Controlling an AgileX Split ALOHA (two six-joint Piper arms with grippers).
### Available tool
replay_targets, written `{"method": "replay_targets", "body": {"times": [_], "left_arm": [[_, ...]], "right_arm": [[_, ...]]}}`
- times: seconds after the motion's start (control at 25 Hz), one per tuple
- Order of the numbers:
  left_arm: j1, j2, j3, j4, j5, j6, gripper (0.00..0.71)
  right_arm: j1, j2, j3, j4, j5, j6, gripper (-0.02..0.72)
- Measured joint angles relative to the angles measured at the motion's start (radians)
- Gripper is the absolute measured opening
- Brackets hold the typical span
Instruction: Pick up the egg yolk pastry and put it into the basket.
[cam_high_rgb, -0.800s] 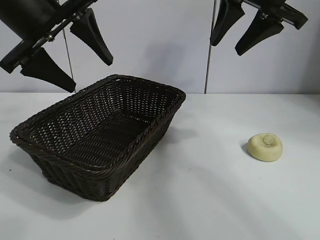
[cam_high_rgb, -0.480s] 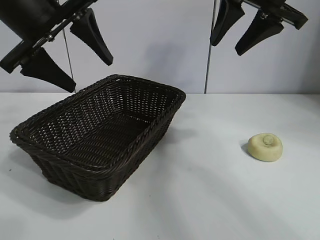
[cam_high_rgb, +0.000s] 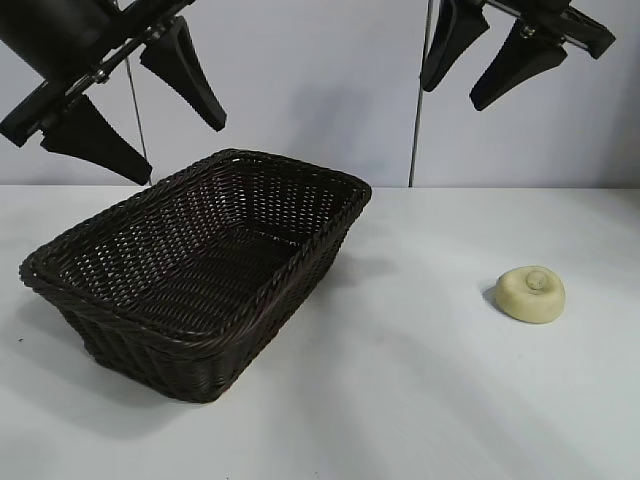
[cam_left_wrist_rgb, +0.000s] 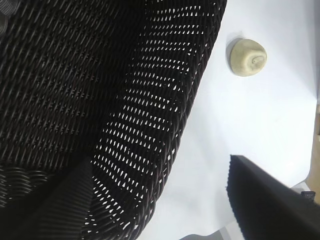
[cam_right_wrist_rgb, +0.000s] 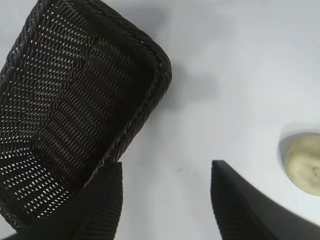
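Note:
The egg yolk pastry (cam_high_rgb: 530, 293), a small pale yellow dome with a knob on top, lies on the white table at the right. It also shows in the left wrist view (cam_left_wrist_rgb: 247, 57) and at the edge of the right wrist view (cam_right_wrist_rgb: 305, 165). The dark brown wicker basket (cam_high_rgb: 300, 262) stands at the left, empty; it also shows in the wrist views (cam_left_wrist_rgb: 165, 130) (cam_right_wrist_rgb: 150, 100). My left gripper (cam_high_rgb: 135, 105) hangs open high above the basket's left end. My right gripper (cam_high_rgb: 480, 65) hangs open high above the table, up and left of the pastry.
The white table (cam_high_rgb: 400, 380) runs between basket and pastry and out to the front. A thin vertical pole (cam_high_rgb: 415, 130) stands against the pale back wall behind the table.

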Motion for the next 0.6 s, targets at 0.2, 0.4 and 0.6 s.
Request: {"method": "replay_targets", "body": {"times": [0.2, 0.4, 0.6], "left_arm": [[0.000, 0.000, 0.000, 0.000, -0.017, 0.000, 0.542], [0.000, 0.000, 0.000, 0.000, -0.065, 0.000, 0.542], [0.000, 0.000, 0.000, 0.000, -0.094, 0.000, 0.542]], "right_arm": [[0.000, 0.000, 0.000, 0.000, -0.001, 0.000, 0.393], [0.000, 0.000, 0.000, 0.000, -0.001, 0.000, 0.393], [0.000, 0.000, 0.000, 0.000, -0.001, 0.000, 0.393]]}}
